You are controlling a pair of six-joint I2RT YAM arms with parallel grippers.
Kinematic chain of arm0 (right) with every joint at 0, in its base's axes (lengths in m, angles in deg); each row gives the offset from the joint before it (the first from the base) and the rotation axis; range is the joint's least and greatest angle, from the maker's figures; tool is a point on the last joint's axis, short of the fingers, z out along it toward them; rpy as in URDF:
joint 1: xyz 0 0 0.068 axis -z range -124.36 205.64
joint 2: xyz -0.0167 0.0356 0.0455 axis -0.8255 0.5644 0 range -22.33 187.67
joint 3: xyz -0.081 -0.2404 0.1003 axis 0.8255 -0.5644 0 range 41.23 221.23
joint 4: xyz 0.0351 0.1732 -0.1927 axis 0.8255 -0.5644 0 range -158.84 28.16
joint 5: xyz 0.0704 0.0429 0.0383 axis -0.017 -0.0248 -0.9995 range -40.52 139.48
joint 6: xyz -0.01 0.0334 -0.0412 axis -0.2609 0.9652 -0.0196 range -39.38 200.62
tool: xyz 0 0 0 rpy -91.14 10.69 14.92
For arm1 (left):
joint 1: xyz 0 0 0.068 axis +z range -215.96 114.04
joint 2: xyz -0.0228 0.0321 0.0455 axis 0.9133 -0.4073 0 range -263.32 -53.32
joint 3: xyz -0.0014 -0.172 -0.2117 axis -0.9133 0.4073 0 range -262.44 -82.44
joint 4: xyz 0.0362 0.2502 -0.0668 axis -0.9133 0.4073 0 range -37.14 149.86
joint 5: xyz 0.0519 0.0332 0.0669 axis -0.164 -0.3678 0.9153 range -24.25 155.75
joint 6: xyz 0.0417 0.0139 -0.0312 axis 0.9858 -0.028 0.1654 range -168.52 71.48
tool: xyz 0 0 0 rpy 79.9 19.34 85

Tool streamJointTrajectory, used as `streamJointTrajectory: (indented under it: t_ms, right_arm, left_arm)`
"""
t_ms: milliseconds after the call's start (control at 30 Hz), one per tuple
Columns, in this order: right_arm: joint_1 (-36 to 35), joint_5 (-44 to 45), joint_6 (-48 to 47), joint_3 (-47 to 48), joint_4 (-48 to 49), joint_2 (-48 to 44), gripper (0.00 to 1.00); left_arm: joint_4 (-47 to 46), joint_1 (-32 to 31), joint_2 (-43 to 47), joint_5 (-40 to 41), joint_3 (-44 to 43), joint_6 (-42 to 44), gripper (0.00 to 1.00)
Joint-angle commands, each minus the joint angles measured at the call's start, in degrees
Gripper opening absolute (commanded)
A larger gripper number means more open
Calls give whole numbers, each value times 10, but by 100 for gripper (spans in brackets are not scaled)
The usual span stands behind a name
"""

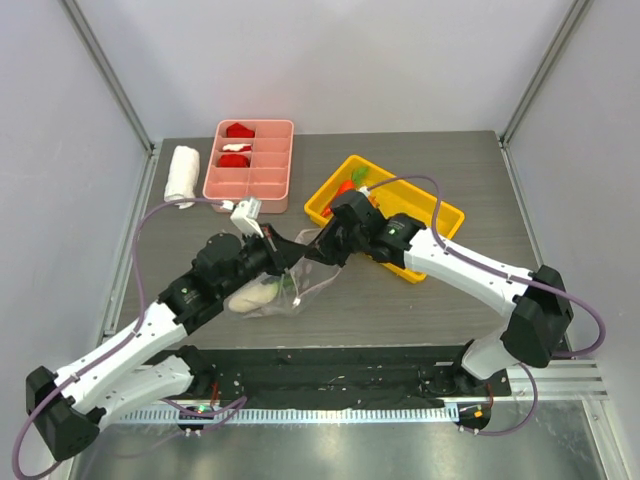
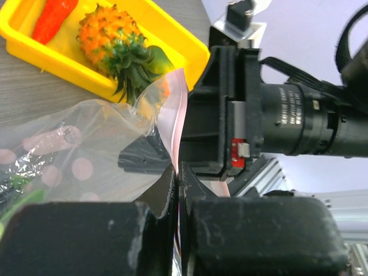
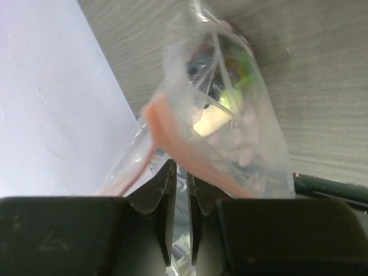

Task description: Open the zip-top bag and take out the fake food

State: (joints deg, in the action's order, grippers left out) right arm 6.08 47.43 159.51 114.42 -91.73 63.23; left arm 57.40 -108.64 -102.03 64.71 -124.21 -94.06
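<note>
The clear zip-top bag (image 1: 282, 297) lies on the table between the arms, its mouth lifted. A pale piece, the white radish (image 1: 252, 296), shows inside it. My left gripper (image 2: 177, 168) is shut on the bag's pink zip strip (image 2: 175, 115). My right gripper (image 3: 181, 167) is closed to a thin gap, empty, in the bag's (image 3: 230, 115) mouth, just behind the pink strip (image 3: 172, 135). Green and pale food shows blurred inside. In the top view both grippers, left (image 1: 290, 258) and right (image 1: 312, 252), meet tip to tip above the bag. A carrot (image 2: 54, 17) and a pineapple (image 2: 115, 49) lie in the yellow bin (image 2: 172, 43).
The yellow bin (image 1: 440, 215) stands at the right rear, under my right arm. A pink divided tray (image 1: 250, 185) with red-and-white pieces stands at the back, with a rolled white towel (image 1: 182, 174) to its left. My right wrist camera (image 2: 287, 121) is close in front of my left gripper.
</note>
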Motion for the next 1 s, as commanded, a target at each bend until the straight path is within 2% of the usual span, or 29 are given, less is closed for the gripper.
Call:
streamJointTrajectory:
  t_ms: [0, 133, 267, 433, 567, 667, 700, 767, 900, 967]
  right_arm:
    - [3, -41, 103, -25, 40, 11, 19]
    - [3, -61, 138, -32, 52, 20, 19]
    - [-4, -13, 137, -54, 45, 3, 18]
    - [-9, -6, 145, -116, 101, -14, 18]
    - [-24, 39, 114, -108, 103, -5, 18]
    - [-28, 50, 33, -96, 120, 7, 18]
    - [-27, 49, -26, -95, 135, 10, 18]
    - [-29, 44, -59, -104, 164, 12, 19]
    - [-28, -33, -123, -157, 283, 31, 24]
    - [-26, -44, -167, -177, 344, 45, 31]
  left_arm:
    - [-90, -42, -7, 88, 27, 37, 0]
    - [-153, -57, -32, 102, 55, 47, 0]
    - [-160, -59, -40, 133, 52, 48, 0]
    - [-164, -59, -50, 139, 24, 57, 0]
    - [-151, -59, -78, 133, -17, 62, 0]
    - [-139, -59, -97, 130, -44, 63, 0]
    - [-139, -59, -102, 119, -51, 63, 0]
    - [-135, -59, -111, 108, -60, 63, 0]
    - [-128, -59, -110, 98, -60, 60, 0]
    - [-118, -59, -108, 104, -59, 60, 0]
